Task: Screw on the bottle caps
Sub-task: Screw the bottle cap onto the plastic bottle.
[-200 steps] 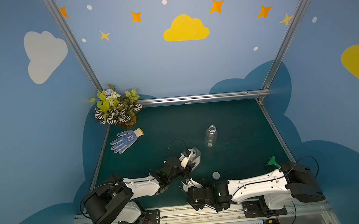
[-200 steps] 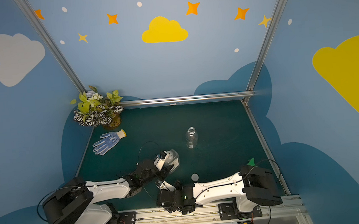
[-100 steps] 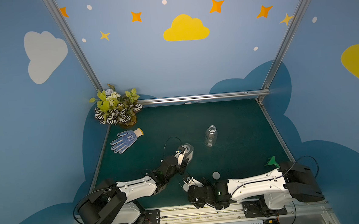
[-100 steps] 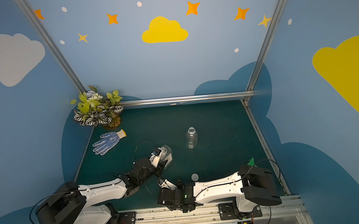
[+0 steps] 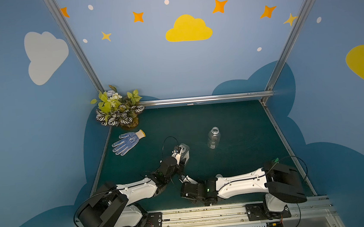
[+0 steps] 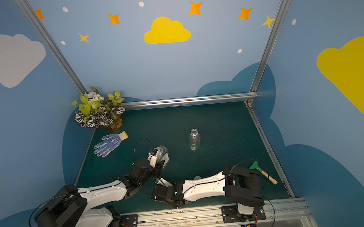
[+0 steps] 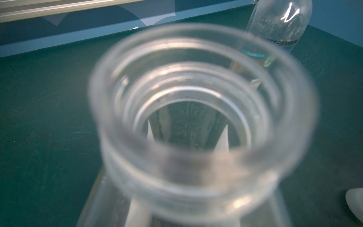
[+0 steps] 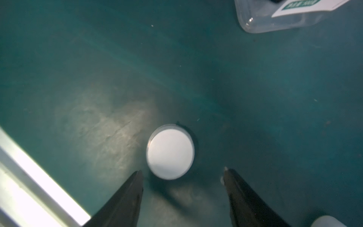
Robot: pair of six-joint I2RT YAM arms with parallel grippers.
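Observation:
My left gripper (image 5: pixel 183 155) is shut on the rectangular clear bottle (image 5: pixel 184 151), holding it upright above the green mat. In the left wrist view its open threaded mouth (image 7: pixel 202 110) fills the picture, uncapped. The round bottle (image 5: pixel 213 137) stands uncapped farther back right, also seen in the left wrist view (image 7: pixel 282 23). My right gripper (image 8: pixel 182 173) is open, low over the mat, its dark fingers (image 8: pixel 127 196) just short of a white bottle cap (image 8: pixel 170 151) lying flat. Another cap (image 5: pixel 218 176) lies beside the right forearm.
A blue-dotted work glove (image 5: pixel 127 142) and a potted plant (image 5: pixel 119 110) sit at the back left. A green-headed tool with a wooden handle (image 6: pixel 263 172) lies by the right arm's base. The metal front rail (image 8: pixel 29 186) runs close to the right gripper.
The left gripper has carried the rectangular bottle to the left and a little farther back. The right gripper has shifted slightly left near the front edge.

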